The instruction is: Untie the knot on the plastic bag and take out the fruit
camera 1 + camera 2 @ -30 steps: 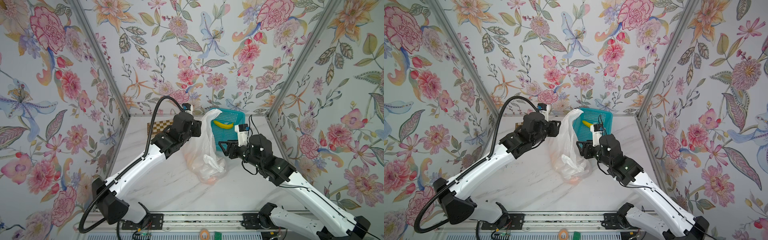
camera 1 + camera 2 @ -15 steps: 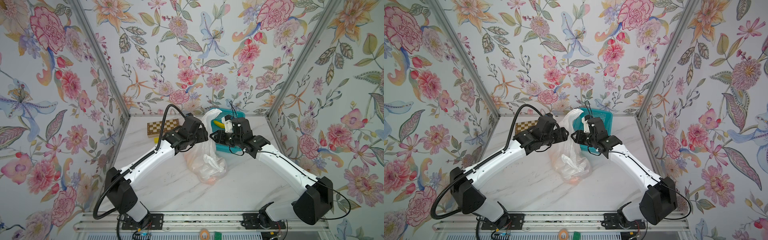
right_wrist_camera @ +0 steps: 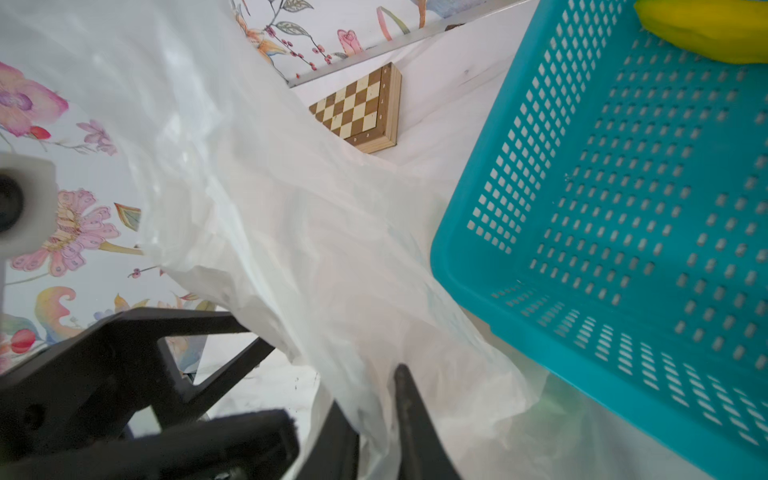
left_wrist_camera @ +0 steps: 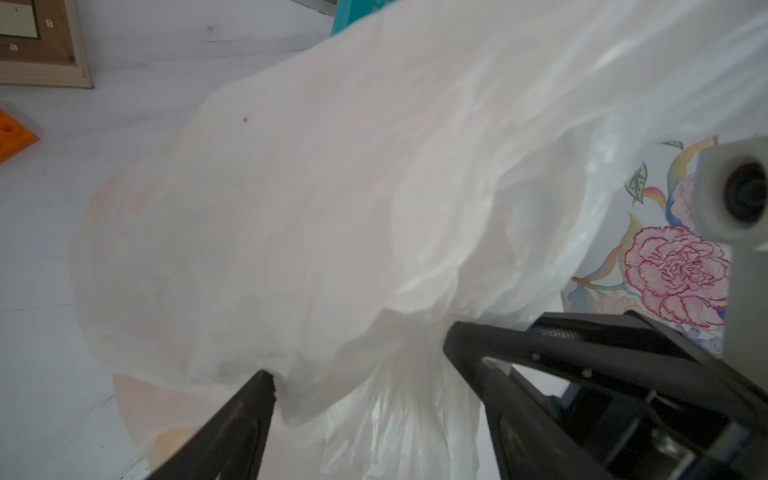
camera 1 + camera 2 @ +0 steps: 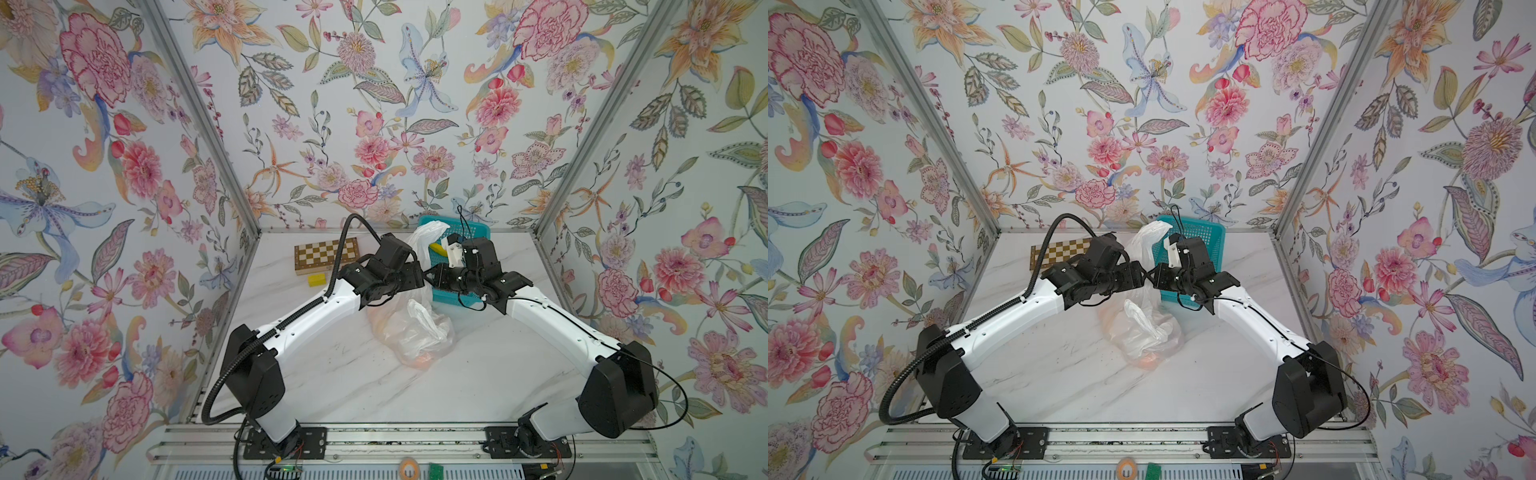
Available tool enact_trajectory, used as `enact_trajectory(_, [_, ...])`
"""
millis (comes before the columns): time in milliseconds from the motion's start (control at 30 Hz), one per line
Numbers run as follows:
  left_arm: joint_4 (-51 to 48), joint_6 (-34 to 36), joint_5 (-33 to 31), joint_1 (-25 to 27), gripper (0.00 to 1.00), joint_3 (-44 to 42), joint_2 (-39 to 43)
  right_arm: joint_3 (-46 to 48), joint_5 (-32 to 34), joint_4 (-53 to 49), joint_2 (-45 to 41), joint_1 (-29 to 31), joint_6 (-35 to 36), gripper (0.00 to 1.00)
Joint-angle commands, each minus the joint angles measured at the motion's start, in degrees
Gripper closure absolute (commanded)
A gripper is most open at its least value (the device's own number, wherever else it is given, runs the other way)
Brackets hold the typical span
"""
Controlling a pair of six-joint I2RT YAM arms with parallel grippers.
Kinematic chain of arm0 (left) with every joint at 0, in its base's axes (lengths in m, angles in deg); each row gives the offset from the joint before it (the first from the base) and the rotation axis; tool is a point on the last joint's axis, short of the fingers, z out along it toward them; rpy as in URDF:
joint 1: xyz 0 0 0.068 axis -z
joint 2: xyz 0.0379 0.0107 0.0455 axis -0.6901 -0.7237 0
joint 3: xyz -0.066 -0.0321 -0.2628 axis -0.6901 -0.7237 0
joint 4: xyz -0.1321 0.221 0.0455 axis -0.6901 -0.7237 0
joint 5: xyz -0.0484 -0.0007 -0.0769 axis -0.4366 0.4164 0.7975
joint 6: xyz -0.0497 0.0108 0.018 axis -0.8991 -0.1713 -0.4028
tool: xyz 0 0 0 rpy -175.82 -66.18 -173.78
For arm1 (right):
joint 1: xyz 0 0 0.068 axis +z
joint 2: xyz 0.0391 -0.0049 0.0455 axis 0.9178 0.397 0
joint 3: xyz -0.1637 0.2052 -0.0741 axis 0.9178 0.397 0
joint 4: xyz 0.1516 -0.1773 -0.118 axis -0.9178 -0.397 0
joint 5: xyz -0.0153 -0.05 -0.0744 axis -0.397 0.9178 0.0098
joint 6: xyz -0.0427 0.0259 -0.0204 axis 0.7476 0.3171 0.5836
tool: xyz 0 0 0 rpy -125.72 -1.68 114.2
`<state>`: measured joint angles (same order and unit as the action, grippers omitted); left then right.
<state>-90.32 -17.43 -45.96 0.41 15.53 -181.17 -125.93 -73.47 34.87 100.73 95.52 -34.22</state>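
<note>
The plastic bag (image 5: 415, 328) (image 5: 1142, 328) lies mid-table, and its thin white film rises in a loose sheet toward the back. Orange fruit (image 5: 420, 360) (image 5: 1148, 360) shows faintly through the film at the near end. The knot is hidden among the folds. Both grippers meet tip to tip above the bag. My left gripper (image 5: 417, 276) (image 4: 374, 415) is open, and film hangs loose between its fingers. My right gripper (image 5: 434, 276) (image 3: 374, 424) is shut, pinching a fold of the bag's film (image 3: 365, 332).
A teal mesh basket (image 5: 478, 232) (image 3: 623, 208) stands at the back right with a banana (image 5: 436, 248) (image 3: 706, 33) in it, and the bag's film leans against it. A chessboard (image 5: 326, 255) (image 3: 357, 112) and a yellow block (image 5: 316, 279) lie back left. An orange block (image 4: 12, 133) lies nearby.
My right arm swung in from the bag's right side to its raised film and closed on it. My left gripper opened, letting go of the film, and shifted right.
</note>
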Motion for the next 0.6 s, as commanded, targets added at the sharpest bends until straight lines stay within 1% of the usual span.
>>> enact_trajectory(0, [0.73, -0.96, -1.88, 0.77, 0.14, 0.50, -2.52, 1.96, -0.95, 1.98, -4.44, 1.22, 1.35, 0.98])
enact_trajectory(33, [1.33, -1.25, -1.90, 0.90, 0.14, 0.04, -2.80, 2.47, -0.83, 1.77, -5.74, 1.68, 1.46, 1.00])
enact_trajectory(100, [2.10, -1.51, -1.32, 0.86, 0.15, -0.30, -3.42, 3.76, -0.38, 1.55, -8.53, 2.21, 0.86, 1.00])
enact_trajectory(133, [2.29, -1.53, -0.96, 0.86, 0.17, -0.38, -3.83, 4.40, -0.63, 2.05, -9.62, 2.21, 0.12, 1.00])
enact_trajectory(167, [2.22, -1.38, -0.75, 0.88, 0.21, -0.37, -4.26, 5.10, -1.10, 2.79, -10.79, 3.82, -0.59, 1.00])
enact_trajectory(233, [0.62, -0.93, -1.98, 0.87, 0.37, 0.29, -4.70, 5.65, -0.54, 2.88, -12.49, 4.75, -1.18, 1.00])
enact_trajectory(267, [-0.03, -0.54, -2.51, 0.87, 0.42, 0.49, -4.59, 5.61, 0.42, 2.33, -13.00, 4.99, -1.01, 1.00])
enact_trajectory(333, [-1.08, -0.22, -4.16, 0.82, 0.49, 0.32, -3.62, 5.65, 2.60, 0.63, -14.10, 5.34, -0.48, 1.00])
enact_trajectory(400, [-1.90, 0.31, -5.33, 0.86, 0.59, -0.28, -2.26, 5.91, 4.39, -0.64, -15.11, 5.28, 0.40, 1.00])
enact_trajectory(500, [-2.52, 1.11, -6.89, 0.86, 0.81, -2.29, 1.27, 6.17, 6.56, -2.60, -16.66, 4.63, 1.32, 1.00])
enact_trajectory(567, [-3.45, 1.94, -8.83, 0.78, 0.93, -3.88, 3.97, 6.35, 8.20, -3.87, -17.65, 4.00, 2.18, 1.00])
